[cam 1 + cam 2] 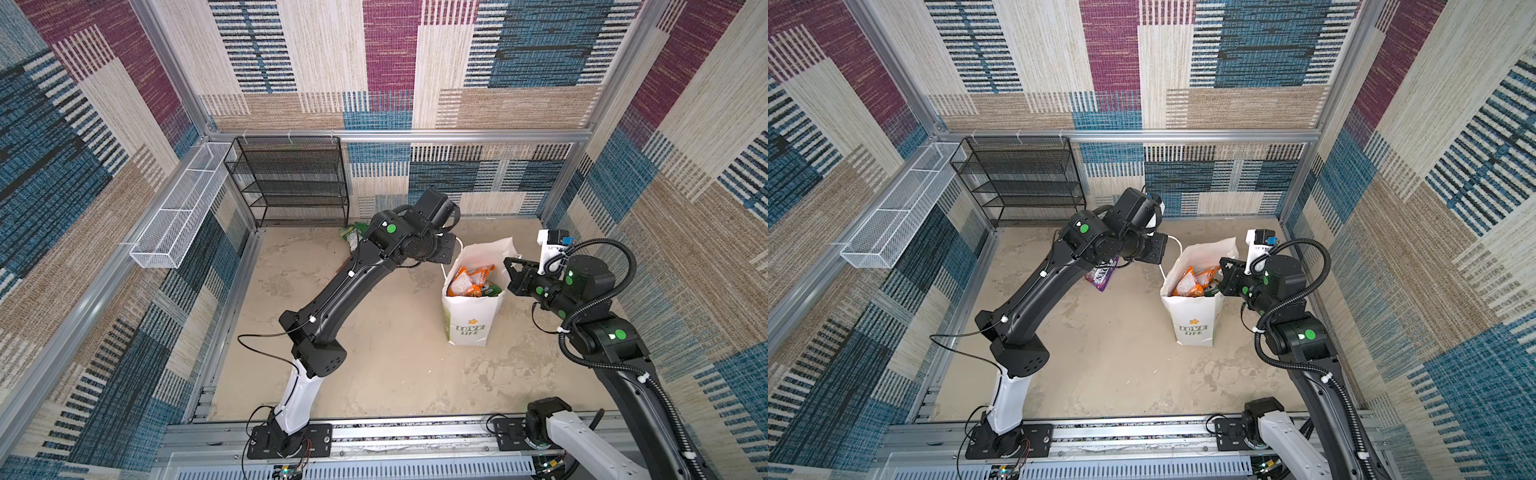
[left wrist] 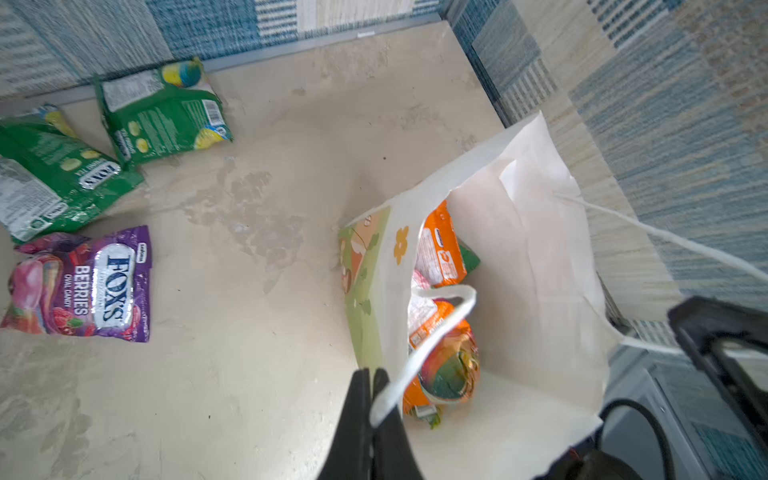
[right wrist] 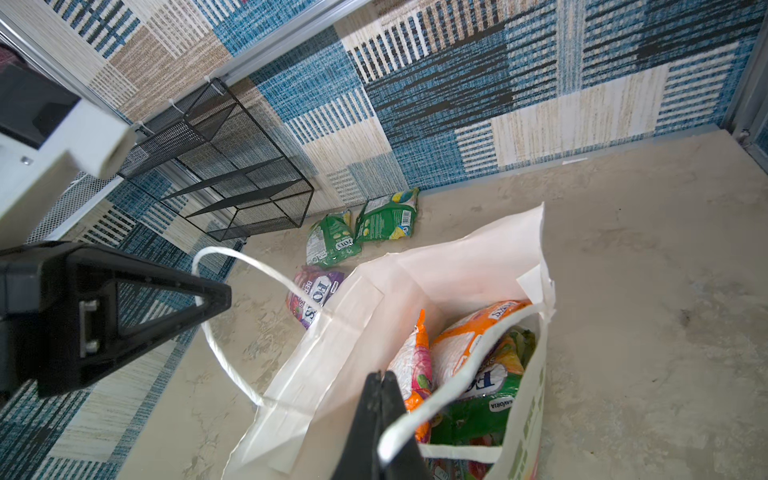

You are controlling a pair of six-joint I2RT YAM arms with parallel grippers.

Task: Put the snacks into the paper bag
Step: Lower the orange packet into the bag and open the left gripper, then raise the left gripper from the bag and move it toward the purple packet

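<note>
The white paper bag (image 1: 471,324) (image 1: 1192,328) stands upright and open at the right of the floor. Orange snacks (image 2: 440,249) and a green one (image 3: 478,411) lie inside it. My left gripper (image 2: 371,378) (image 1: 451,249) is shut on one white cord handle (image 2: 432,332) at the bag's left rim. On the opposite side, my right gripper (image 3: 382,378) (image 1: 509,266) is shut on the other cord handle (image 3: 457,374). Two green snacks (image 2: 162,112) (image 2: 54,178) and a purple berries packet (image 2: 91,286) (image 1: 1102,276) lie on the floor left of the bag, near the back wall.
A black mesh rack (image 1: 291,183) stands against the back wall at the left. A white wire basket (image 1: 178,208) hangs on the left wall. Patterned walls close in the beige floor (image 1: 374,353) on three sides.
</note>
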